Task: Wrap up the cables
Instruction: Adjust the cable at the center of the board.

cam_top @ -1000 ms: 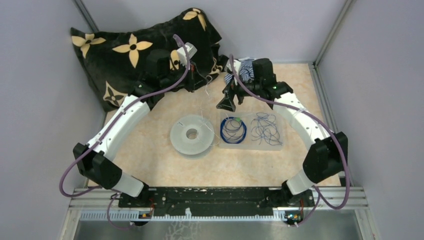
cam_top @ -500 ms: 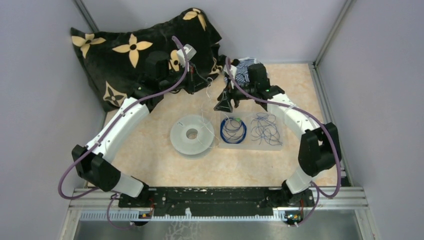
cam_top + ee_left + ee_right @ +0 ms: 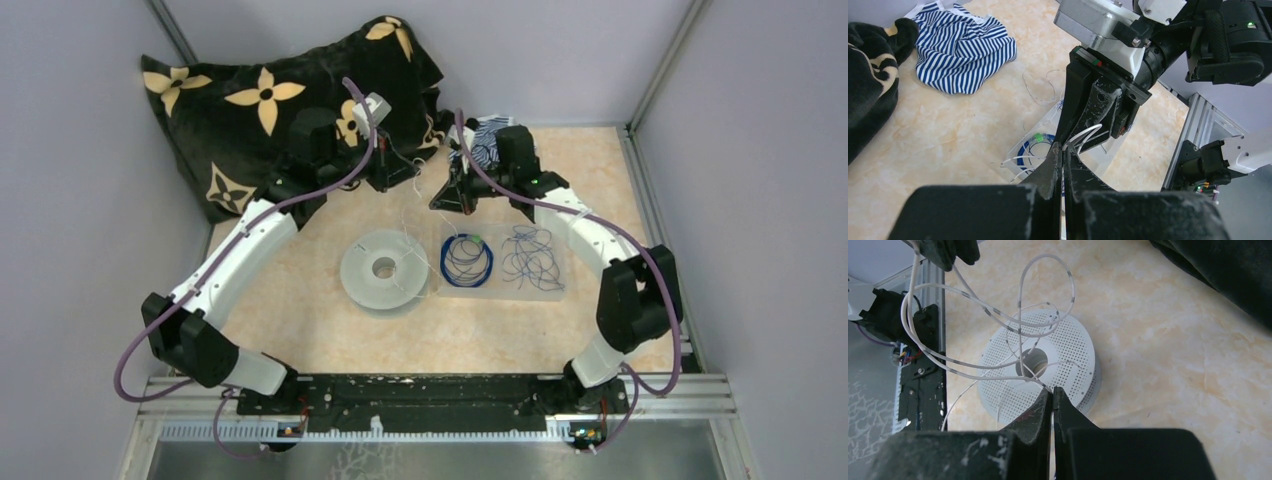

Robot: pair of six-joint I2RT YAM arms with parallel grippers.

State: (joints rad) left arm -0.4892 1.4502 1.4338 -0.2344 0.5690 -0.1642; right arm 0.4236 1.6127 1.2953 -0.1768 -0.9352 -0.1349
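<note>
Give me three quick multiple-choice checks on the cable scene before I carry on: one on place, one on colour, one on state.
1. The blue coil lies:
A. in the clear tray, right of the spool
B. on top of the spool
C. threaded through the spool's hole

2. The cable strung from the left pincer to the right pincer is:
A. red
B. whitish
C. green

3. The right pincer is:
A. wide open
B. shut on the whitish cable
C. shut on the spool

Answers:
1 A: the top view shows the coil inside the tray beside the spool.
2 B: both wrist views show pale loops between the pincers.
3 B: the right wrist view shows its fingertips closed where the cable ends.
</note>
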